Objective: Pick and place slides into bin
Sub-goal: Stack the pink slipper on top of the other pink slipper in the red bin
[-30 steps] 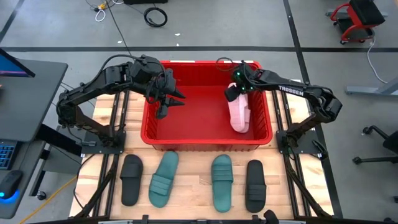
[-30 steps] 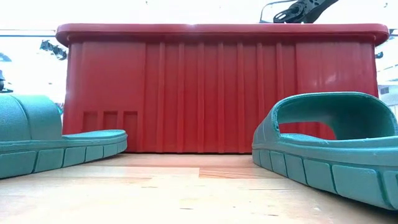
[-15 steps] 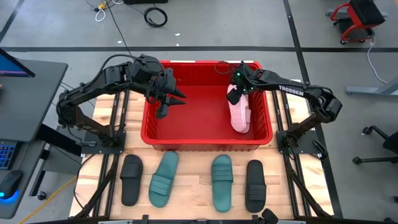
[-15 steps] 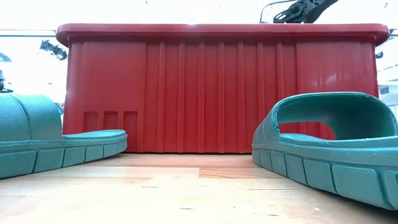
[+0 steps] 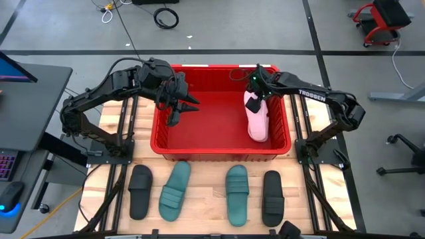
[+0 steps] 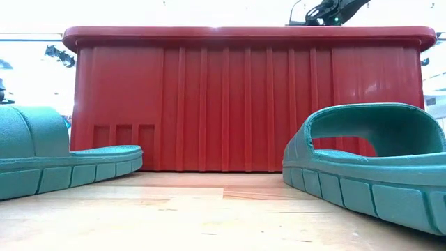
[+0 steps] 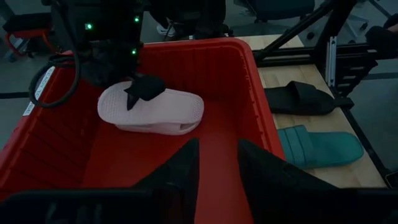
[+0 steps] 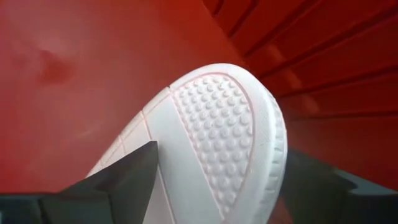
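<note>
The red bin (image 5: 219, 151) stands at the table's far middle. One pale pink slide (image 5: 257, 123) lies sole up in the bin's right part, along the right wall. My right gripper (image 5: 255, 99) is shut on the slide's far end. My left gripper (image 5: 188, 106) hangs open and empty over the bin's left part, and the left wrist view shows a gap between its fingers (image 7: 217, 163). Two black slides (image 5: 139, 190) (image 5: 271, 197) and two teal slides (image 5: 174, 190) (image 5: 237, 192) lie soles down on the table in front of the bin. No second pink slide shows. My right gripper pinches the pink slide's far end (image 8: 211, 124) between its two fingers, one finger (image 8: 127, 174) at each long edge of the studded sole. The fingers come from above and lie across the slide. The slide slants down from the hold; its near end (image 5: 259, 137) is low in the bin.
The bin's thick rim (image 6: 244, 33) and tall walls surround both grippers. The bin floor between the two grippers is bare (image 5: 212, 119). The row of slides fills the table's near strip; in the low view the teal ones (image 6: 369, 167) (image 6: 56, 157) stand before the bin's front wall.
My right gripper has gone a little toward the bin's far right corner, holding the pink slide's far end. The slide has swung straighter along the right wall and turned more sole up, while its near end has stayed in place.
</note>
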